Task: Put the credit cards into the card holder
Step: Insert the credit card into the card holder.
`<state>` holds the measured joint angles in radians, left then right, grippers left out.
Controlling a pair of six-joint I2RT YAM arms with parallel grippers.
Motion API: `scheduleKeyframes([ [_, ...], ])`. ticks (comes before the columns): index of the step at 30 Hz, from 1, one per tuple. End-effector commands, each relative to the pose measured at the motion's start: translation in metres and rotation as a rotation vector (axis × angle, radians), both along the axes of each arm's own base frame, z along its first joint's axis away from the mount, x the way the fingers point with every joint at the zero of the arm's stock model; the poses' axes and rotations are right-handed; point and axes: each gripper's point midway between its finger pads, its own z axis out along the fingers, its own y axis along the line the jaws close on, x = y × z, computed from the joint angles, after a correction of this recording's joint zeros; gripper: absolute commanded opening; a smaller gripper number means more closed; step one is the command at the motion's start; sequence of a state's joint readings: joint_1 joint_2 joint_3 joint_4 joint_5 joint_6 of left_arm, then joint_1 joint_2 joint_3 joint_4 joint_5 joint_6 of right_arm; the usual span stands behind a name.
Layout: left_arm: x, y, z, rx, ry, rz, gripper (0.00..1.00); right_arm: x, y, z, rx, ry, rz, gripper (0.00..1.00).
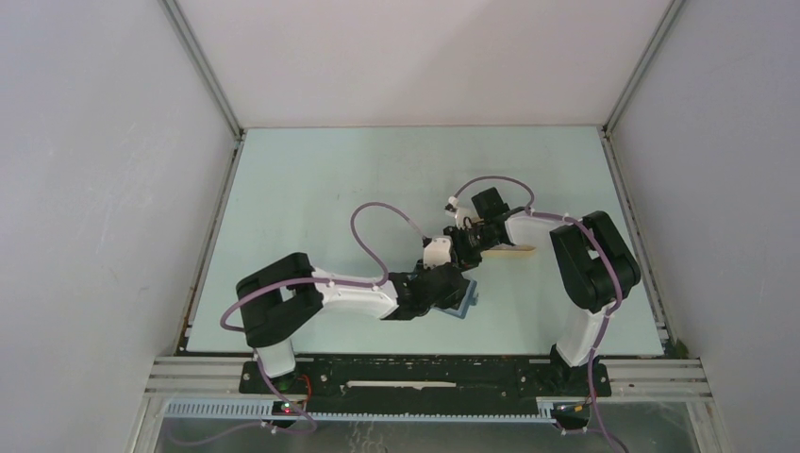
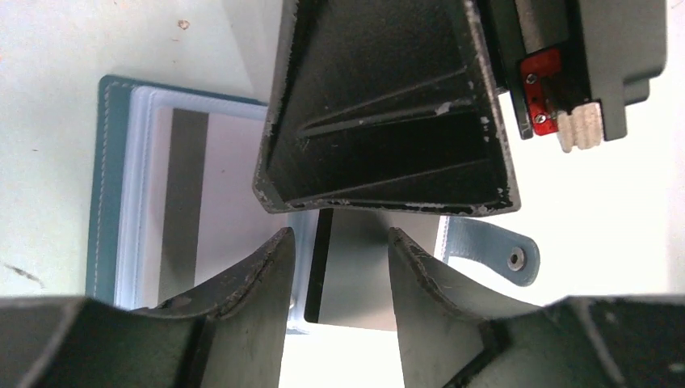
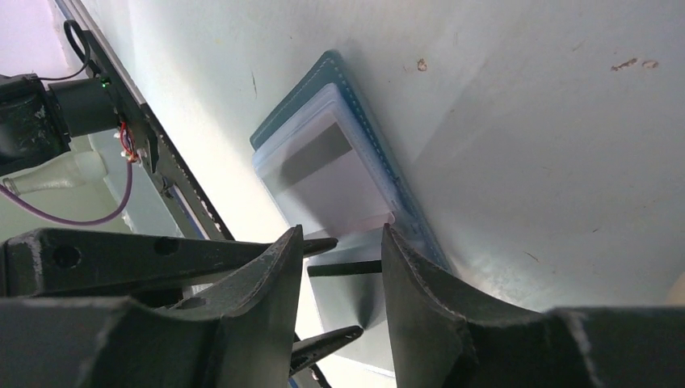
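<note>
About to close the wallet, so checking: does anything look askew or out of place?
One credit card juts out past the card holder's edge, only partly in its pocket; the other card sits squarely inside.

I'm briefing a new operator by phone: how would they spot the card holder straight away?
On the pale green table, look toward the near edge, right of centre. The teal-blue folding wallet lies open there, the only blue thing, a round snap tab jutting from its side.

Pale mint table (image 1: 311, 189), plain white-grey walls (image 1: 94, 189) on three sides, aluminium rail (image 1: 425, 373) along near edge, even light.
</note>
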<state>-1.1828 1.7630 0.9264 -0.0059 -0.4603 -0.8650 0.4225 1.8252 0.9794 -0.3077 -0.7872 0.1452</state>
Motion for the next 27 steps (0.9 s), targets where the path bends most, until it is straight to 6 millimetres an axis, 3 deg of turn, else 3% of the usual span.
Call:
scheduleKeyframes([
  [1,0.005,0.007,0.023,0.0,-0.055,0.013,0.52,0.009,0.001,0.019,0.003,-0.092,0.03,0.5],
  [12,0.002,0.013,0.068,-0.052,-0.19,-0.123,0.53,0.015,-0.007,0.052,0.022,-0.234,0.056,0.51],
  [20,0.009,0.053,0.102,-0.03,-0.373,-0.117,0.54,0.014,-0.022,0.097,0.079,-0.441,0.152,0.49],
  [27,0.012,0.081,0.138,-0.139,-0.524,-0.144,0.8,0.0,-0.045,0.153,0.176,-0.676,0.247,0.48],
])
